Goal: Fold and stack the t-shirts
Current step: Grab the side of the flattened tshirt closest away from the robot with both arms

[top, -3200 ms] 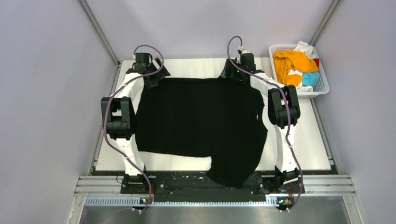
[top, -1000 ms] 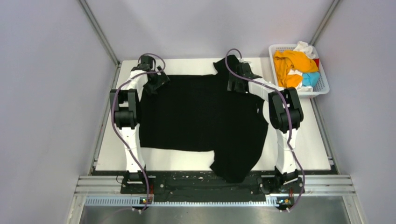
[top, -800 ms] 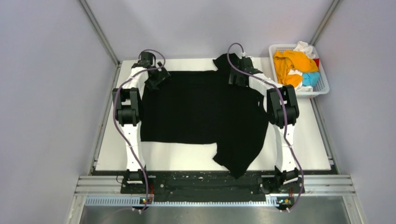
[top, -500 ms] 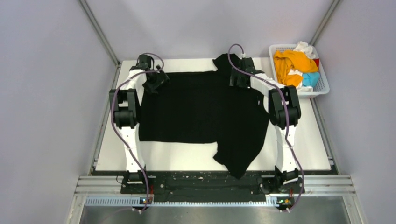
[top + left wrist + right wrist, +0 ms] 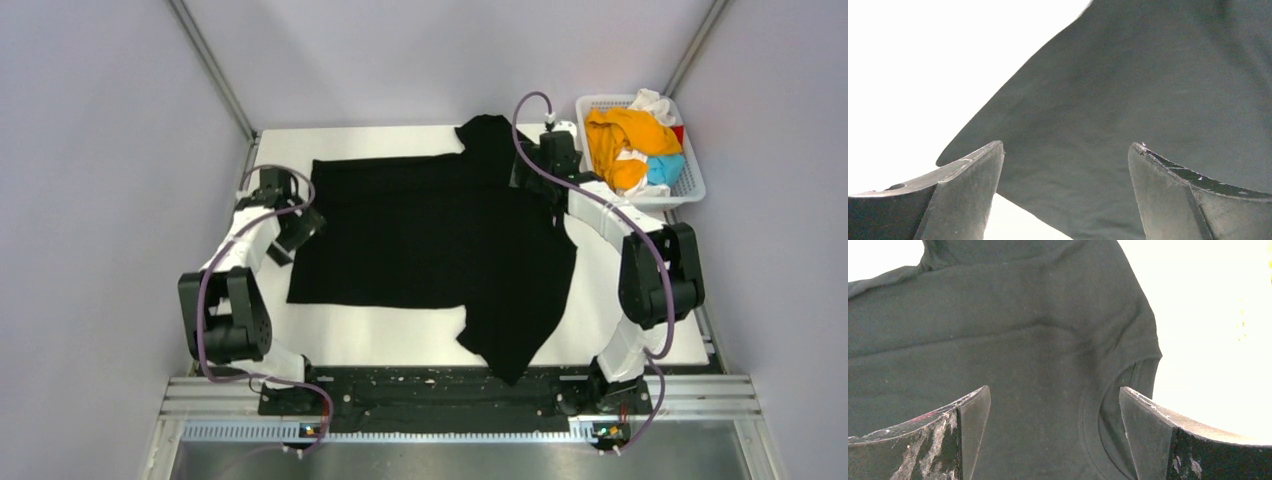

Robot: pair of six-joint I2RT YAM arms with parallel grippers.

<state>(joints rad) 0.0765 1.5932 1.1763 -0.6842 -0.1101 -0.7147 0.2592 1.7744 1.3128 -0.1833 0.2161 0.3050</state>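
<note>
The large black t-shirt (image 5: 430, 240) lies spread flat on the white table (image 5: 390, 345), with one sleeve at the far edge (image 5: 487, 132) and another hanging toward the near edge (image 5: 515, 345). My left gripper (image 5: 300, 225) is open and empty, low over the shirt's left edge. In the left wrist view, black cloth (image 5: 1128, 90) lies below the gripper (image 5: 1065, 150). My right gripper (image 5: 535, 175) is open and empty over the shirt's far right part. The right wrist view shows the collar (image 5: 1098, 410) below the gripper (image 5: 1055, 390).
A white lattice basket (image 5: 583, 103) stands at the far right corner. It holds orange (image 5: 620, 135), white (image 5: 652, 102), light blue (image 5: 665, 167) and red (image 5: 680, 132) shirts. Grey walls close in left and right.
Both grippers are still open. The left arm has swung back to the shirt's left side. The right gripper has moved right. The shirt lies farther up the table.
</note>
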